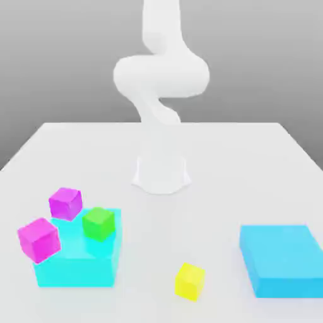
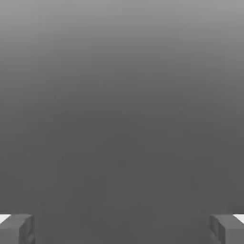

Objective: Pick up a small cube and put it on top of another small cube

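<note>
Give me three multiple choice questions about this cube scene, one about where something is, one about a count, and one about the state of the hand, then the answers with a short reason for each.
1. Where does the yellow cube sit?
A. On the table, between the two cyan blocks
B. On top of a cyan block
C. On a magenta cube

2. How many magenta cubes are there?
A. One
B. Two
C. Three

3. What state is the hand in?
A. Shut on the yellow cube
B. Open, holding nothing
C. Shut on the green cube

Answers:
1. A: it rests on the bare table between the cyan block on the exterior view's left and the one on the right.
2. B: one magenta cube and another lie by the green cube.
3. B: in the hand view the fingertips stand far apart with only grey background between them.
</note>
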`<action>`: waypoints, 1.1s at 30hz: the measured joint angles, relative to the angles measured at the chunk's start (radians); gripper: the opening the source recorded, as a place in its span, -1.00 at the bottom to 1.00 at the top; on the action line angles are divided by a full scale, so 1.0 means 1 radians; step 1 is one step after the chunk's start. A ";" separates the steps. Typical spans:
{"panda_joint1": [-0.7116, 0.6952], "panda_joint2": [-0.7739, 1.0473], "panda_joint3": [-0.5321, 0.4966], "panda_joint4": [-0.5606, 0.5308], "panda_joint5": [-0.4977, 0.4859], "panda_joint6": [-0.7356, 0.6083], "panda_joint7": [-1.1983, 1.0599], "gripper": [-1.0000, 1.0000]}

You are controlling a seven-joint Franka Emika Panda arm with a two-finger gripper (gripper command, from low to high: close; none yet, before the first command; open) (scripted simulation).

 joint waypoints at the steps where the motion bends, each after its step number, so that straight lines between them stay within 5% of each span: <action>1: -0.004 0.039 0.009 -0.015 0.004 0.021 0.022 0.00; 18: -0.042 0.658 0.139 -0.247 -0.029 0.351 0.434 0.00; 28: 0.038 1.023 0.064 -0.288 -0.131 0.586 0.635 0.00; 29: 0.051 1.058 0.050 -0.281 -0.139 0.614 0.641 -1.00; 33: 0.051 1.058 0.050 -0.281 -0.140 0.615 0.642 -1.00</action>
